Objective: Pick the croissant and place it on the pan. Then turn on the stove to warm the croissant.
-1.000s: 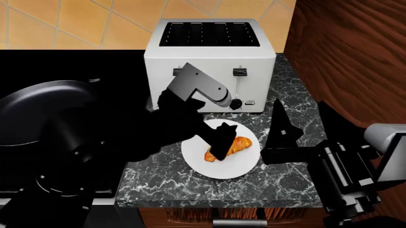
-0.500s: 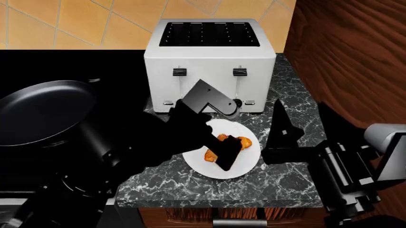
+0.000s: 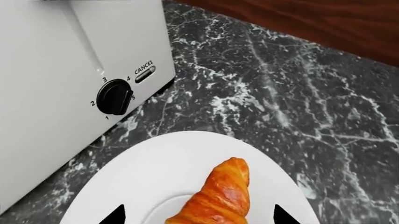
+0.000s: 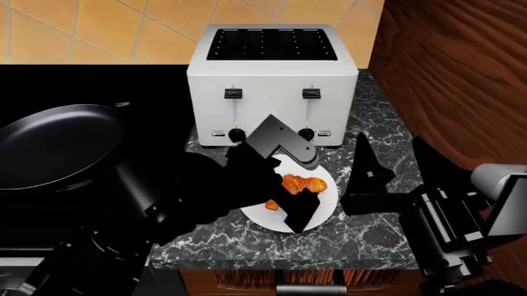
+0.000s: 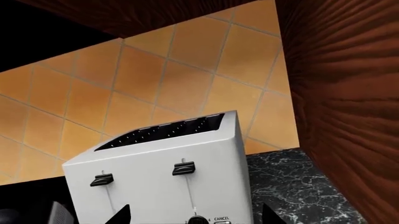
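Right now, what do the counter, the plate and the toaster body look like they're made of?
Counter: dark polished stone, probably marble or granite, going by the white veining. Plate: plain glossy white, likely ceramic, with a faint raised ring under the croissant; it could also be plastic. Toaster: smooth white casing, painted metal or plastic, with black levers and knob. These are renders, so texture is the only clue.

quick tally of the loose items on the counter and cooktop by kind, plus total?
croissant: 1
plate: 1
toaster: 1
pan: 1
Total: 4
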### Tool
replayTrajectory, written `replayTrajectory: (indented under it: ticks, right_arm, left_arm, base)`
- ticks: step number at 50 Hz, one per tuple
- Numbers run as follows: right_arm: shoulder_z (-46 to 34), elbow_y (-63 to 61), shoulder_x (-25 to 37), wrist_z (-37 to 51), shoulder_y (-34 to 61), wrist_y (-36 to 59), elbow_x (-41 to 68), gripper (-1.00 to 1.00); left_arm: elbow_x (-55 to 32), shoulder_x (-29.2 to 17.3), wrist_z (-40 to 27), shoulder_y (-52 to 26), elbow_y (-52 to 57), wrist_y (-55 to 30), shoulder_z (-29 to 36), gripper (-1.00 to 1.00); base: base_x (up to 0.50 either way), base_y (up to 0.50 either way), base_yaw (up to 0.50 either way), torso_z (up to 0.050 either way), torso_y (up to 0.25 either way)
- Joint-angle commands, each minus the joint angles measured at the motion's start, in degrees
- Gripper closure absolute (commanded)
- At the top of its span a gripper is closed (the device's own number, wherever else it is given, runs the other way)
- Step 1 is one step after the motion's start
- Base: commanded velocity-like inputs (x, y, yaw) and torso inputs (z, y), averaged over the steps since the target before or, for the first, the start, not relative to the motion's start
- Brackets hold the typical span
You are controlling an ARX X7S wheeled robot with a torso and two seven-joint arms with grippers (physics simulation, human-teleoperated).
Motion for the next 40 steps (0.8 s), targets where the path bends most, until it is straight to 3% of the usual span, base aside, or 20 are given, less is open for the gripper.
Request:
replayTrajectory:
  ticks: [1, 10, 11, 29, 40]
  right_arm:
    - [-0.7, 0.5, 0.1, 0.0, -0.1, -0.7, -0.5, -1.0]
    - [1.4, -0.2, 1.3, -0.1, -1.6, -1.3, 1.7, -1.0]
    - [1.9, -0.4, 1.5, -0.1, -1.8, -1.3, 2.2, -1.0]
    - [0.9, -0.3, 1.5, 1.3, -0.5, -1.4, 2.5, -1.0]
    - [-0.3, -0.6, 1.5, 2.6, 1.1, -1.0, 2.7, -1.0]
  left_arm:
    - [0.0, 0.3, 0.0, 0.0, -0.4, 0.4, 0.8, -1.0]
    - [0.7, 0.2, 0.4, -0.3, -2.0, 1.5, 1.4, -1.0]
    - [0.8, 0.2, 0.3, -0.3, -2.1, 1.7, 1.4, 1.0]
    - [-0.2, -0.5, -1.5, -1.3, -0.6, 0.9, -0.1, 1.0]
    - [-4.6, -1.0, -5.2, -3.2, 3.3, -3.2, -5.7, 1.0]
  base:
    - [0.0, 0.0, 0.0, 0.0, 0.0]
    - [0.0, 0.0, 0.0, 0.0, 0.0]
    - [0.0, 0.0, 0.0, 0.0, 0.0]
    - [0.0, 0.0, 0.0, 0.0, 0.0]
    - [0.0, 0.0, 0.0, 0.0, 0.0]
